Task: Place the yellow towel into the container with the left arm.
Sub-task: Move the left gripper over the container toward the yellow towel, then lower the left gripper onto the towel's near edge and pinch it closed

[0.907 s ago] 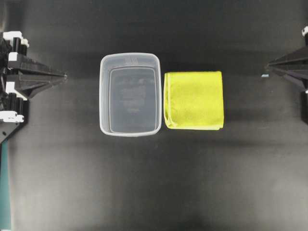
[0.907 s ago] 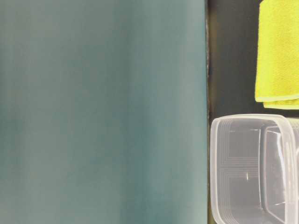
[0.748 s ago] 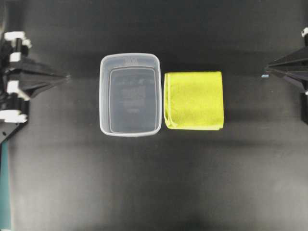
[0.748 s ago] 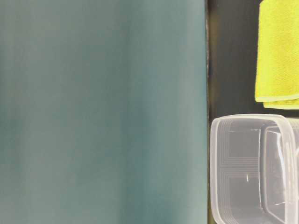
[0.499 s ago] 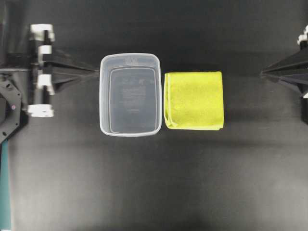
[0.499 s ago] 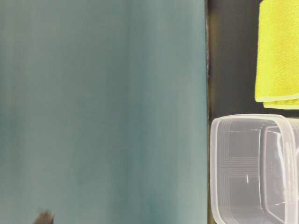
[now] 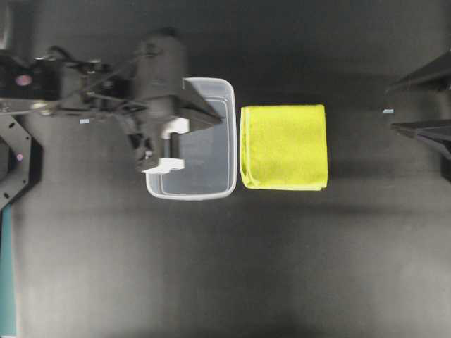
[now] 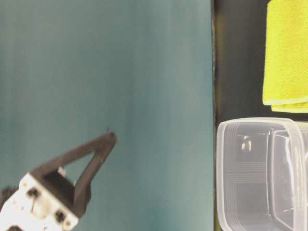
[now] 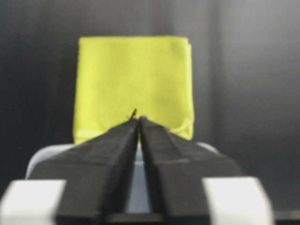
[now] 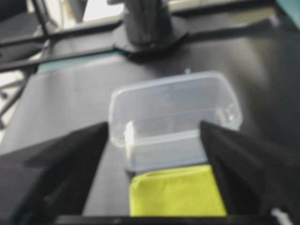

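Black lattice left gripper (image 7: 211,116) over clear plastic rectangular tub (image 7: 224,184), jaws together, tips aimed at towel — likely reach in progress, nothing held. Bright yellow folded towel (image 7: 285,147) flat on black worktop (image 7: 225,267), just beside tub's far side, outside it. Right gripper (image 7: 394,107) at edge, jaws apart, idle.

Robot lab: black tabletop (image 7: 211,267), mounted arm base (image 10: 146,23).

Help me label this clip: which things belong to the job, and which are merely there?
Job: towel; tub, empty; left end effector, shut, over the tub.
Merely there: right end effector, open at the edge; black table; teal strip.
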Controlling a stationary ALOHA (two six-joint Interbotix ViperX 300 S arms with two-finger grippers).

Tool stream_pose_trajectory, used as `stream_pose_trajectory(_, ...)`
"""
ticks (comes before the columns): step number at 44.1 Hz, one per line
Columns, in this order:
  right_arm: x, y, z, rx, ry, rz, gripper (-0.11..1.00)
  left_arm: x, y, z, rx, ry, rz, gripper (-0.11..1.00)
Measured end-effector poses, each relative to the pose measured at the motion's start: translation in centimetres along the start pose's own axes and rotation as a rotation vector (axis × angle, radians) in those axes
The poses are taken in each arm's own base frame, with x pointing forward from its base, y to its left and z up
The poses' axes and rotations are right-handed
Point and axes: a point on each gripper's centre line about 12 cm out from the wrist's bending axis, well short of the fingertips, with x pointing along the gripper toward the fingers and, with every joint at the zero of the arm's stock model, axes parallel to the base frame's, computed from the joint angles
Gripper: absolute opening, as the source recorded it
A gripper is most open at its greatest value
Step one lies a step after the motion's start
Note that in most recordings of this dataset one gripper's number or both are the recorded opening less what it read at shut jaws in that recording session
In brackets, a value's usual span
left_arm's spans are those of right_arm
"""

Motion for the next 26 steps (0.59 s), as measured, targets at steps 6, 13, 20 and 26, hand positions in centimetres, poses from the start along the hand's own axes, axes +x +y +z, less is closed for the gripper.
stream_pose_trajectory(6,-1.3,0.0,0.9,-0.003,-0.058,0.003,0.8,2.0,0.9,1.2,0.008,0.095,0.013,0.61)
stream_pose_trajectory(13,-2.7,0.0,1.6,-0.003,-0.113,0.001,0.8,5.9,2.1,2.6,0.005,0.21,0.026,0.91)
stream_pose_trajectory(20,-3.4,0.0,2.0,-0.003,-0.144,0.001,0.8,10.1,2.3,3.0,0.056,0.325,0.012,0.9)
stream_pose_trajectory(26,-3.9,0.0,2.3,-0.006,-0.17,0.003,0.8,14.2,2.3,1.4,0.113,0.455,-0.012,0.91)
